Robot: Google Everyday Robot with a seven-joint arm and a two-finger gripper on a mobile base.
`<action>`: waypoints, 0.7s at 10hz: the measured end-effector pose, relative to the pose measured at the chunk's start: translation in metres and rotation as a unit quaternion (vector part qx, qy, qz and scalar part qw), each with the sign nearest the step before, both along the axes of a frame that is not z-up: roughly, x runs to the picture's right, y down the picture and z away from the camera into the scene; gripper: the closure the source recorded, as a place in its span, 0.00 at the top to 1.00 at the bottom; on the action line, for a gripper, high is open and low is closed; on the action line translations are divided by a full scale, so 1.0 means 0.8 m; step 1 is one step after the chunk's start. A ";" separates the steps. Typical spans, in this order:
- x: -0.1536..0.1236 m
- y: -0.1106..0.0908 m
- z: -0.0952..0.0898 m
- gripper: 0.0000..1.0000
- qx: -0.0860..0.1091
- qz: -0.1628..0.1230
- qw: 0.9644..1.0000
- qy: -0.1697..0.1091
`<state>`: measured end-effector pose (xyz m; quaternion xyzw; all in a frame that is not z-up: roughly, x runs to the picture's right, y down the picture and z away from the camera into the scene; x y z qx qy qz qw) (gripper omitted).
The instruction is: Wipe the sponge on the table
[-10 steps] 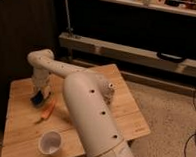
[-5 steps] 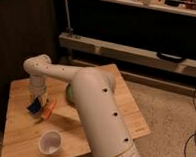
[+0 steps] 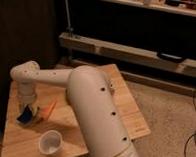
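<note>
The dark blue sponge lies pressed on the left part of the light wooden table. My gripper comes straight down onto it at the end of the white arm and is shut on the sponge. The arm's thick body hides the middle of the table.
A small orange piece lies just right of the sponge. A white cup stands near the table's front edge. Behind the table runs a long pale shelf against a dark wall. Black cables lie on the carpet at right.
The gripper has slid with the sponge to the left and toward the table's front edge. The orange piece and the cup have stayed put.
</note>
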<state>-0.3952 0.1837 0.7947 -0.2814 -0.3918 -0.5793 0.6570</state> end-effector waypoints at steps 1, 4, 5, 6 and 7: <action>-0.013 -0.001 0.001 0.50 0.000 -0.003 1.000 -0.004; -0.050 -0.029 0.026 0.50 0.009 -0.001 1.000 -0.005; -0.064 -0.041 0.033 0.50 0.010 0.003 1.000 -0.005; -0.063 -0.061 0.048 0.50 0.014 0.011 1.000 0.002; -0.058 -0.078 0.058 0.50 0.016 0.021 1.000 0.010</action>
